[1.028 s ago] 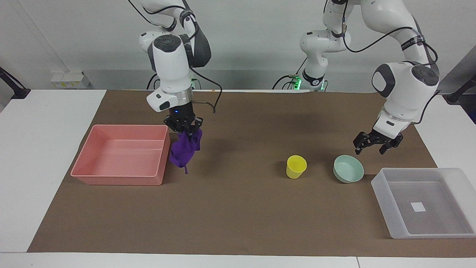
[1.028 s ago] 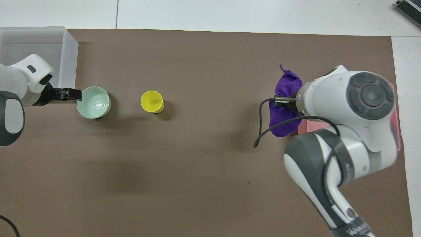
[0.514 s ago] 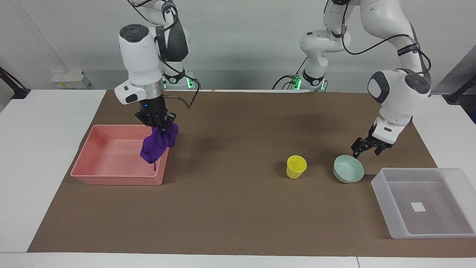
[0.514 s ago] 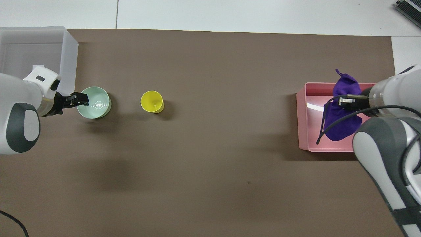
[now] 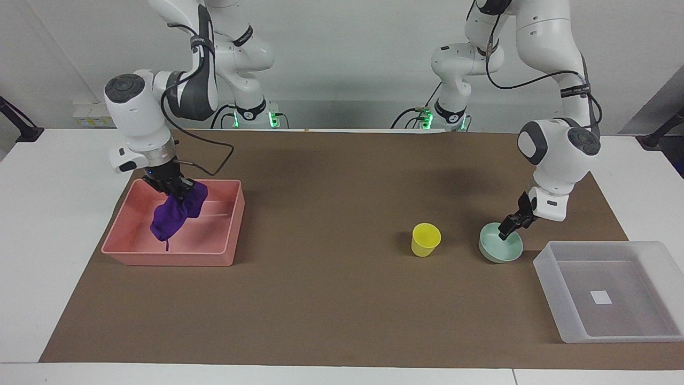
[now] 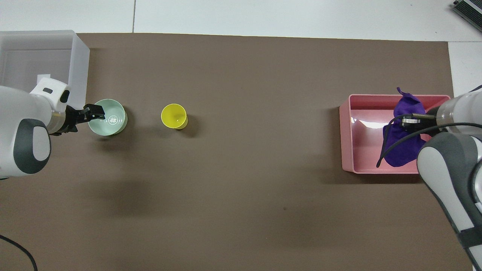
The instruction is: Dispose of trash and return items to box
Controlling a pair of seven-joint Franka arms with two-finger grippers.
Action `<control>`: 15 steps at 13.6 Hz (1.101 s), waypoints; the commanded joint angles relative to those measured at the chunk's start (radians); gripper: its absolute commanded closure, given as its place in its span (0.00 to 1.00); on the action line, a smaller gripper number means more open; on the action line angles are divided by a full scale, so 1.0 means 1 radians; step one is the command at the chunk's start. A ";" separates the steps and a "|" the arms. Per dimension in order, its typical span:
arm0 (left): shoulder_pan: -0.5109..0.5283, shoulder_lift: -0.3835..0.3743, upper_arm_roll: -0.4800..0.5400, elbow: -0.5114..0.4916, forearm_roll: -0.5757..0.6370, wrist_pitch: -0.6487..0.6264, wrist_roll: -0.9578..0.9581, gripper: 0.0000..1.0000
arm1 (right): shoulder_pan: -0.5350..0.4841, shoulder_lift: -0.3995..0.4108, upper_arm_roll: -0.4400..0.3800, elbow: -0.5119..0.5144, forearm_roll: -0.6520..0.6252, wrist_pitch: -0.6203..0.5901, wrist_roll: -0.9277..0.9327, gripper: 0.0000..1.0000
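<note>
At left of the facing view we see the right fingers (image 5: 179, 193) clamped on the purple rag (image 5: 172, 216), which hangs over the pink tray (image 5: 128, 252). At right, the left fingers (image 5: 506, 229) sit at the rim of the mint bowl (image 5: 505, 252); they still stand wide apart and do not yet grip it. The yellow cup (image 5: 426, 239) stands beside the bowl on the worktop (image 5: 331, 299), and the box (image 5: 548, 272) sits at lower right.
</note>
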 commanded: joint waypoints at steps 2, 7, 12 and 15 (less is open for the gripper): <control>0.010 -0.007 -0.007 -0.011 -0.018 0.012 -0.032 0.93 | -0.023 0.041 0.014 -0.032 -0.001 0.080 -0.007 0.73; -0.005 -0.022 -0.009 -0.009 -0.018 -0.009 -0.019 1.00 | -0.005 0.029 0.016 -0.003 0.000 0.068 -0.012 0.00; -0.001 -0.077 -0.007 0.113 -0.015 -0.155 0.104 1.00 | 0.044 -0.042 0.040 0.092 -0.001 -0.079 -0.019 0.00; 0.048 -0.013 -0.006 0.280 -0.001 -0.190 0.246 1.00 | 0.049 -0.068 0.040 0.196 0.008 -0.252 -0.065 0.00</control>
